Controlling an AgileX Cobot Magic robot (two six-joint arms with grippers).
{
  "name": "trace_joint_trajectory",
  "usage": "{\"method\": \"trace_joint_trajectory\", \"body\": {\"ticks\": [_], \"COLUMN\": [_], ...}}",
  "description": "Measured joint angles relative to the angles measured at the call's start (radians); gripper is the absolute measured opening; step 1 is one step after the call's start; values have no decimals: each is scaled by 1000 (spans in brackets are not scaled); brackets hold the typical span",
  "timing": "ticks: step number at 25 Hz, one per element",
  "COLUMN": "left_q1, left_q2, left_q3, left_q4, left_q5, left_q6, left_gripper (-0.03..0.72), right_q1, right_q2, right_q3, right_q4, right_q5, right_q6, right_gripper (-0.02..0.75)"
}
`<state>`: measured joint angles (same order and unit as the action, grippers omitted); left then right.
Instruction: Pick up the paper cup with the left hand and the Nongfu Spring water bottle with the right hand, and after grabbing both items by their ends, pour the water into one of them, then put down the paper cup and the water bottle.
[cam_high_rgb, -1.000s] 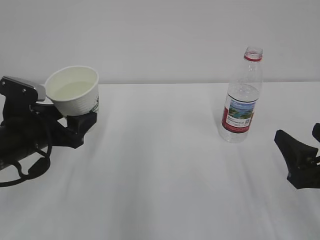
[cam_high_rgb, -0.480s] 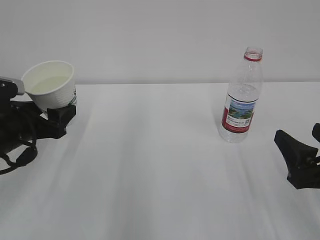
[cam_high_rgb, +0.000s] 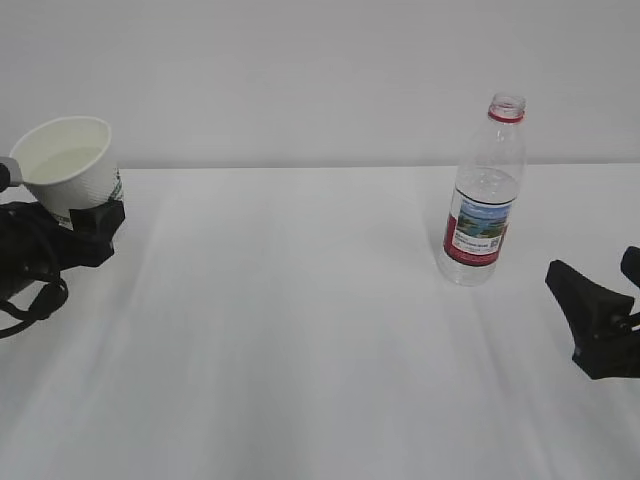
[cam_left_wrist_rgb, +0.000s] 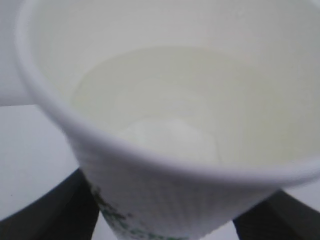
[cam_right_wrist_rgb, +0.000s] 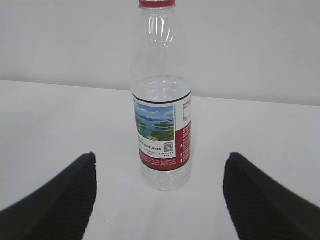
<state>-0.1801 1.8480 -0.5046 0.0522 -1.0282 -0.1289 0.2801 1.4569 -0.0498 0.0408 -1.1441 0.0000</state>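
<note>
Your left hand (cam_high_rgb: 75, 225) grips the green-printed cup (cam_high_rgb: 68, 165), logo unreadable; far right of it, the landscape-labelled bottle (cam_high_rgb: 484, 195) faces your right hand's (cam_high_rgb: 610, 325) spread, empty fingers.

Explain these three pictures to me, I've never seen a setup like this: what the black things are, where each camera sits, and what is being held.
The black shapes are two robot arms, each ending in two fingers that pinch things.

One picture looks across the white table from the front. The other two come from small cameras on each arm's wrist, looking out past its fingers.

The left hand holds a white paper cup, tilted, at the far left. Its wrist camera looks straight into the cup.

The right hand is open and holds nothing. A clear water bottle with no cap stands upright on the table; the right wrist camera sees it between two dark fingers.
</note>
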Motion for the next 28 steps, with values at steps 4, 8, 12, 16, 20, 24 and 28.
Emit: {"method": "trace_joint_trajectory", "body": {"ticks": [4,8,12,16,20,24,28], "left_q1": [0,0,2,2,2,4,28], "left_q2": [54,91,135,172,215,249,280], "left_q3": [0,-11,-50,-93,-139,-178,-197], "left_q4": [-17,-43,-52,-57,-65,-80,-86], "left_q5": [-35,-57,-67,-73,-75,-75,-76], "left_q6": [0,0,0,0,0,0,1], "left_gripper": [552,552,552,552,552,552,552], "right_q1": [0,0,0,0,0,0,0], "right_q2": [0,0,0,0,0,0,0], "right_q3": [0,0,0,0,0,0,0], "right_q4": [-4,-8,-12,-15,-18,-20,-20], "right_q5": [0,0,0,0,0,0,0], "right_q6": [0,0,0,0,0,0,0], "right_gripper": [593,593,593,593,593,593,593]}}
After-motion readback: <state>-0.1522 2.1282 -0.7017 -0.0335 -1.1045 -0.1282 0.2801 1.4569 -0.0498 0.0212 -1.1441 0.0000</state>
